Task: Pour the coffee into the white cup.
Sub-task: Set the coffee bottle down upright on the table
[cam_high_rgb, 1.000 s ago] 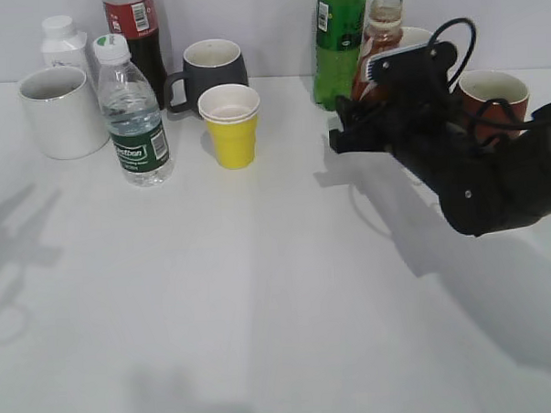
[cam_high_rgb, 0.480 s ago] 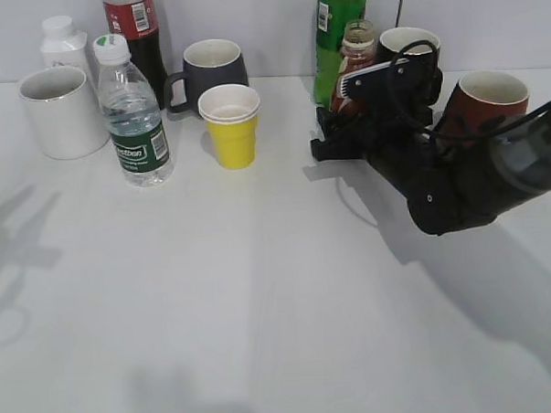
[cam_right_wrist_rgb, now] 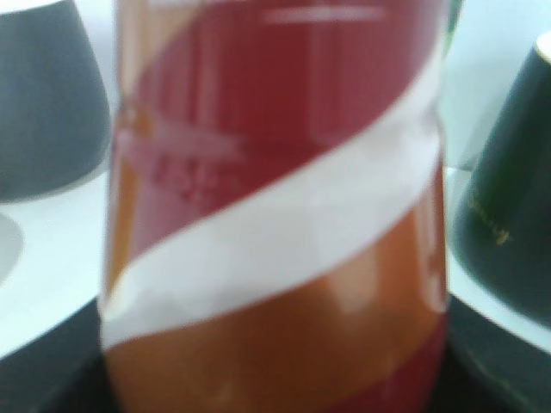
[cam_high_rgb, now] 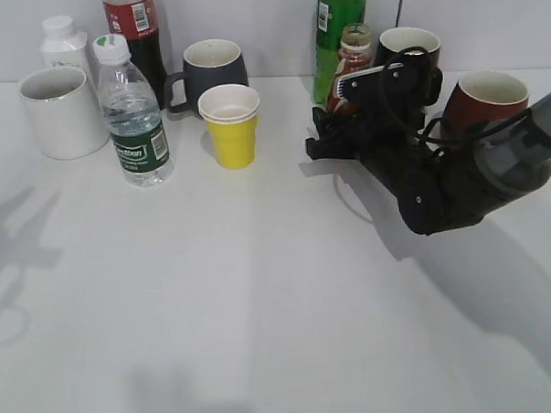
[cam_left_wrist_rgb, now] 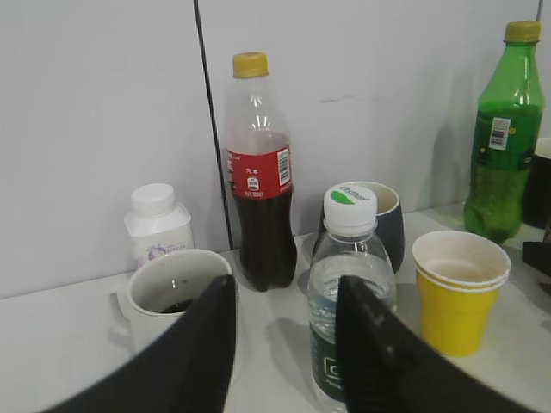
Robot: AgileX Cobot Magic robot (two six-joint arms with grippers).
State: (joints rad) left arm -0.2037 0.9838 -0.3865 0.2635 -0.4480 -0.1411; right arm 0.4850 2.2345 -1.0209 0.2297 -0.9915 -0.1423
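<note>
Setting down comes first: right gripper (cam_high_rgb: 341,130) has its fingers around the coffee bottle (cam_high_rgb: 353,52) at one o'clock, whether clamped I cannot tell. Next, let go of the bottle. Left gripper (cam_left_wrist_rgb: 284,361) hangs apart.

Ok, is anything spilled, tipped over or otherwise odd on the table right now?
Nothing stands out. The bottles and cups along the back all stand upright, with no spill visible on the table. The coffee bottle is upright, with the right gripper at its base; its cap appears to be off.
</note>
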